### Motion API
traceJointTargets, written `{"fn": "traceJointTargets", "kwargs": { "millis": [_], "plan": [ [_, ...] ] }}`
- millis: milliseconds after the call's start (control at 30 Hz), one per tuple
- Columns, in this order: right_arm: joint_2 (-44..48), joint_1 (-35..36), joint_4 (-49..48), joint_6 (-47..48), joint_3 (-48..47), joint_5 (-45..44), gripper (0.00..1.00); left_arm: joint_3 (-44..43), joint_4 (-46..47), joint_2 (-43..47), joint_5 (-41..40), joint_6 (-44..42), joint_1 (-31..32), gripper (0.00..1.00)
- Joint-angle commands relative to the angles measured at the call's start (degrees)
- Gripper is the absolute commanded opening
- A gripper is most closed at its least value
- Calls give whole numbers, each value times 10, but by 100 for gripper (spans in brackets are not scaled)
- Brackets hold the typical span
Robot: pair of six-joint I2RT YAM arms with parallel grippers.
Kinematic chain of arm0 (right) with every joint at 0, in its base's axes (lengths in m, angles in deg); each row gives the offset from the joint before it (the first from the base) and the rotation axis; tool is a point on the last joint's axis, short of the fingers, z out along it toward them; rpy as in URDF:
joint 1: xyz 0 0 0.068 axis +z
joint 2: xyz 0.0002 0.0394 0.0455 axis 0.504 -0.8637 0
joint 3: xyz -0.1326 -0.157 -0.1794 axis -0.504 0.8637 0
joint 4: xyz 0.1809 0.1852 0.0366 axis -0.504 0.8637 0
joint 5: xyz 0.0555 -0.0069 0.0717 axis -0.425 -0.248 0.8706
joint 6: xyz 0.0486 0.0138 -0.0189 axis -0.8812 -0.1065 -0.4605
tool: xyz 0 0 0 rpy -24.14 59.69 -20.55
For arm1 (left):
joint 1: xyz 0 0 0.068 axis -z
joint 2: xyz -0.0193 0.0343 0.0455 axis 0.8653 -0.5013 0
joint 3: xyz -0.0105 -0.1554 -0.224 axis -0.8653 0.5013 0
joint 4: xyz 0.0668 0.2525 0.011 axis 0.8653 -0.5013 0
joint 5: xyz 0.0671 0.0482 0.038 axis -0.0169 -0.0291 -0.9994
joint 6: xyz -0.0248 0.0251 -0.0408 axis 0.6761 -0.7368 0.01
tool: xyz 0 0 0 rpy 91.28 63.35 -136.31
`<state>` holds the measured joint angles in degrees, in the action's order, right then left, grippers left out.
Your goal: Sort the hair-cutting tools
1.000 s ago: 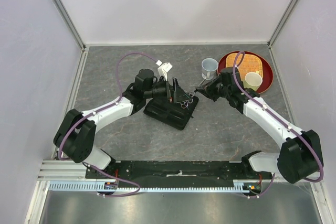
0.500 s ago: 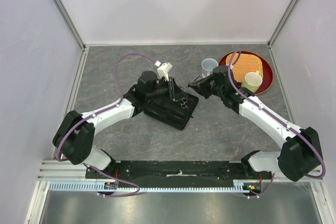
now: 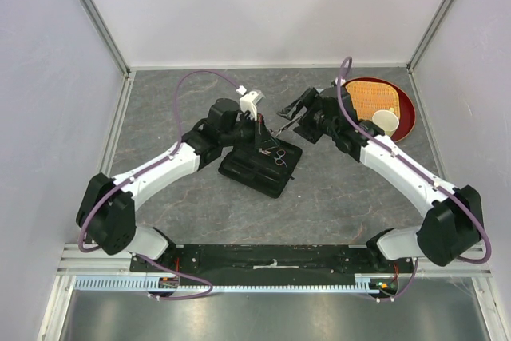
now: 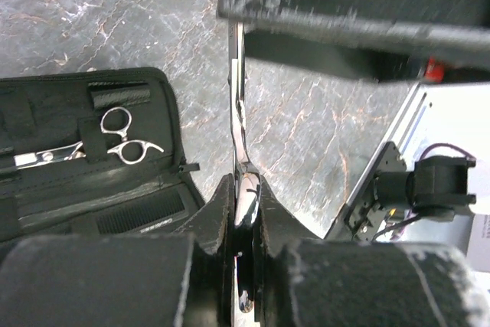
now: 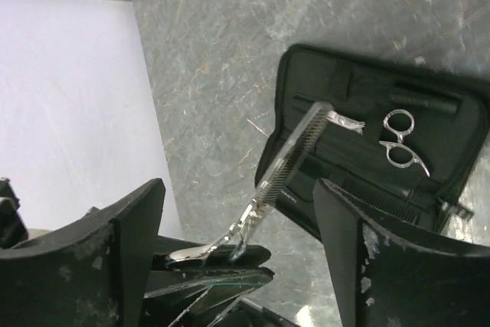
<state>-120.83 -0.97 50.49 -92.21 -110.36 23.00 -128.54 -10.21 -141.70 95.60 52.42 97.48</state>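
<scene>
A silver pair of scissors [image 5: 291, 162] with a toothed blade hangs in the air above the table. My left gripper [image 4: 240, 189] is shut on its handle end, and the blade [image 4: 238, 97] points toward the right gripper. My right gripper [image 5: 237, 189] stands open, one finger on each side of the scissors and touching neither. In the top view the left gripper [image 3: 262, 128] and right gripper [image 3: 289, 111] meet just behind the open black case [image 3: 254, 173]. A second pair of scissors [image 4: 115, 139] and a black comb [image 4: 142, 212] lie tucked in the case.
A round red tray [image 3: 402, 109] with a woven mat [image 3: 369, 101] and a pale cup [image 3: 386, 121] sits at the back right, behind the right arm. White walls with metal rails enclose the grey stone-patterned table [image 3: 335, 189].
The left gripper has shut on the scissors and the right gripper has opened and let them go. Both grippers have shifted toward the back of the table, over the case's far edge.
</scene>
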Motion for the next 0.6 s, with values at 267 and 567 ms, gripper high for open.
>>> {"fn": "traceJointTargets", "kwargs": {
  "millis": [267, 567],
  "plan": [
    [-69, -6, -2, 72, -77, 93, 75, -19, -33, 71, 81, -125, -31, 2],
    [-47, -5, -99, -23, -23, 121, 19, -19, -16, 94, 37, -105, -39, 2]
  ]
}}
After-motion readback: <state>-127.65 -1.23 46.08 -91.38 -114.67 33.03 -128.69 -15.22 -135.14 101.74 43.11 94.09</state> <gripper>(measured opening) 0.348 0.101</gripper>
